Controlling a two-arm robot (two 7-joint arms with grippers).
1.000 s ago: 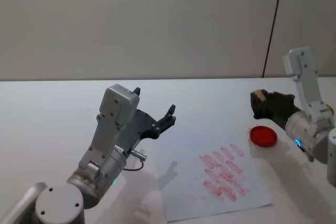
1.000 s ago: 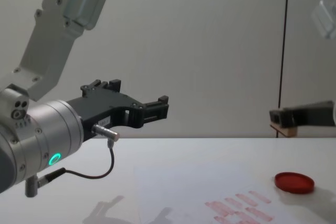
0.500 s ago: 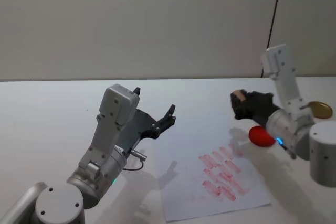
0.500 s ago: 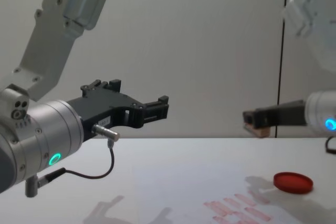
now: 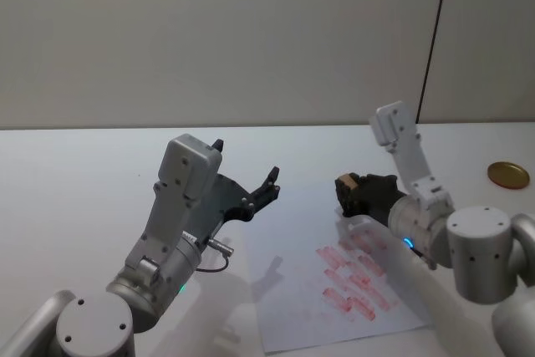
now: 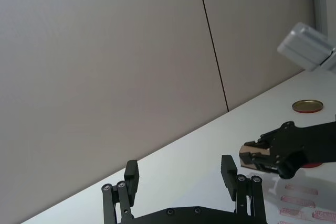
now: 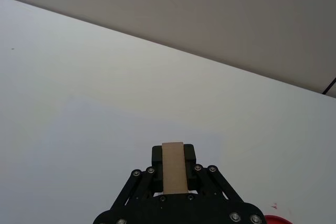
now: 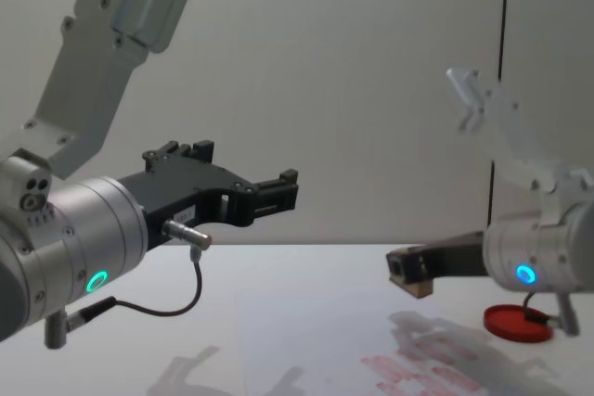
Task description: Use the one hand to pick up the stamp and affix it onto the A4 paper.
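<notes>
Left claw point(image 5: 247, 160), right claw point(image 5: 343, 193), one stamp point(image 7: 174, 167), one A4 paper point(image 5: 292, 303), one ink pad point(image 8: 515, 323), one lid point(image 5: 508, 175)

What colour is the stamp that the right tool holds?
Light tan, like bare wood. The stamp shows best in the right wrist view.

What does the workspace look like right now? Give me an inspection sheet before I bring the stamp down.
Surface: white table, flat.
Job's things: stamp held above the far part of the A4 paper, not touching it; the paper bears rows of red prints.
Clutter: red ink pad right of the prints; gold lid farther right.
Grippers: right gripper shut on the stamp; left gripper raised at left, fingers open, idle.
Cables: thin black cable looping from the left wrist.
Surroundings: plain wall.
</notes>
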